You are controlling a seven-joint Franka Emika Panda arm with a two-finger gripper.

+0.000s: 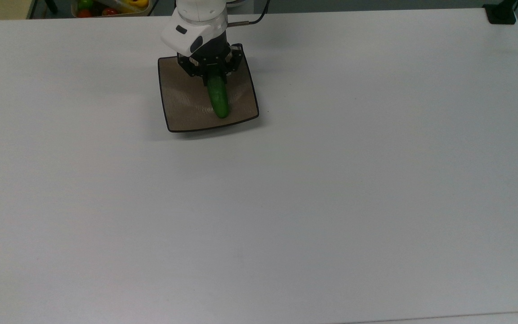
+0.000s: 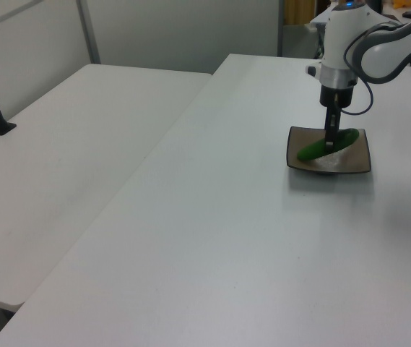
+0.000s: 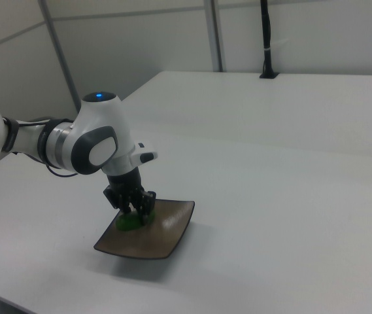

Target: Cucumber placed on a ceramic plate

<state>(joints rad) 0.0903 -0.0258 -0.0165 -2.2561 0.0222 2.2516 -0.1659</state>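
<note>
A dark green cucumber [image 1: 218, 100] is held in the gripper over the square, glossy brown ceramic plate [image 1: 182, 105], which is sitting flat near the top view's upper left.

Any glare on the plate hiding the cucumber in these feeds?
Left view: a bright sheen on the ceramic plate sits beside the cucumber, not over it. Top view: faint sheen only; cucumber clear. Right view: gripper covers most of it.

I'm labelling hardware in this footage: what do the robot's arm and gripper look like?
The arm is glossy white with rounded shells, grey joint covers and a small blue light on top. A thin dark cable loops beside the wrist. The two-finger gripper is black, with slim dark fingers under a white wrist block.
</note>
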